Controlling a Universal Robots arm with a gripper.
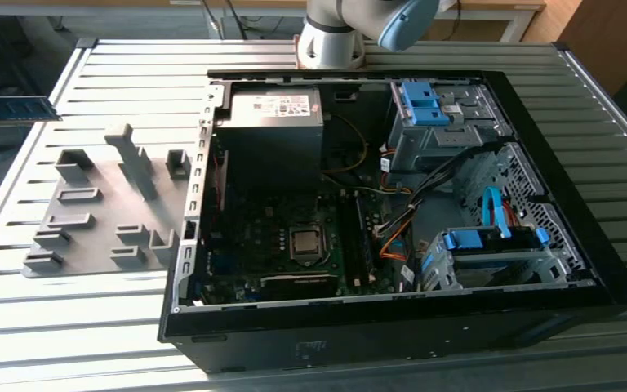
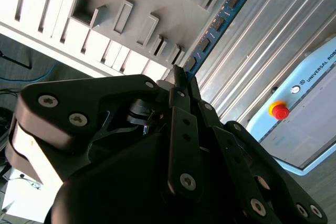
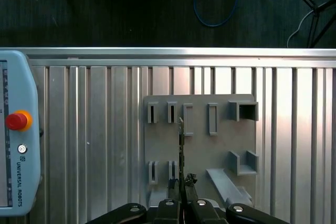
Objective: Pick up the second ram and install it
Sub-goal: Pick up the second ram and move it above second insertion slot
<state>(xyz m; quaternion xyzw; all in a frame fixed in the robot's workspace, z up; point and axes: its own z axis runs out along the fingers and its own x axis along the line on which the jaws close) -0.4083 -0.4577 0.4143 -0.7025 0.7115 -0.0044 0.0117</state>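
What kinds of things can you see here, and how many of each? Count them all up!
Second ram: 1, pinched in the gripper
Grey holder block: 1
Open computer case: 1
Light-blue control pendant: 1
Robot arm: 1
Total: 5

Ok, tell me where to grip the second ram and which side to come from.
Grip the second ram at the middle of its length, pinching across its two flat faces and coming in from above, over a long edge. It is a thin flat stick, so the narrow edges probably offer little hold. The tool is shut on its middle in both wrist views.
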